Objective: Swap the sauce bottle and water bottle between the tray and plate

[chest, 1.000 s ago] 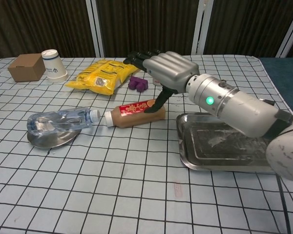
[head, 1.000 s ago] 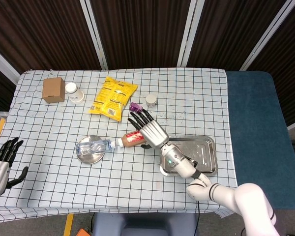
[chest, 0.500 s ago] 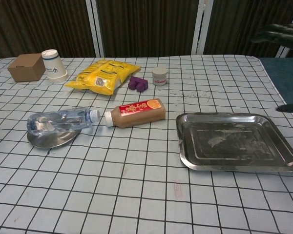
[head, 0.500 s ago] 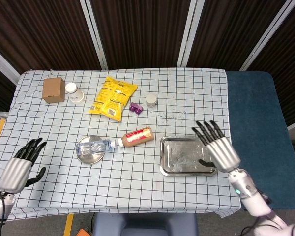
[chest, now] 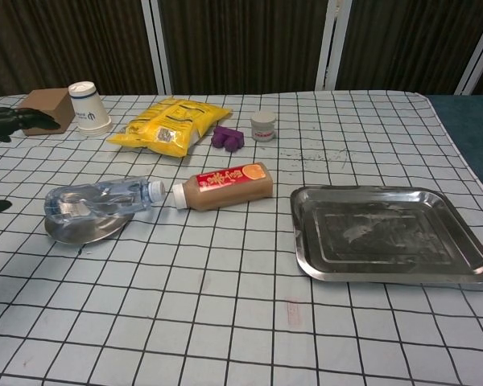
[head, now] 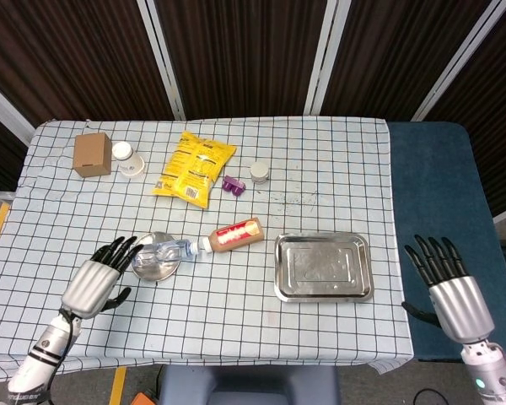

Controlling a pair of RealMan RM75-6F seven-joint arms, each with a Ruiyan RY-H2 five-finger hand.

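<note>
The brown sauce bottle (head: pixel 234 235) (chest: pixel 223 184) lies on its side on the tablecloth between plate and tray, white cap pointing left. A crushed clear water bottle (head: pixel 162 251) (chest: pixel 101 199) lies across the small metal plate (head: pixel 155 267) (chest: pixel 79 229). The steel tray (head: pixel 323 266) (chest: pixel 386 234) holds nothing. My left hand (head: pixel 95 281) (chest: pixel 8 122) hovers open just left of the plate, fingers spread. Past the table's right edge, my right hand (head: pixel 451 287) is open and holds nothing; the chest view does not show it.
A yellow snack bag (head: pixel 194 167) (chest: pixel 169 125), a purple block (head: pixel 233 184) (chest: pixel 228 137) and a small white jar (head: pixel 260 172) (chest: pixel 262 125) sit behind the bottles. At the back left stand a cardboard box (head: pixel 92 153) (chest: pixel 45 110) and a paper cup (head: pixel 127 159) (chest: pixel 88 105).
My right hand let go of the sauce bottle and pulled back off the table's right side. My left hand moved from the lower left toward the plate.
</note>
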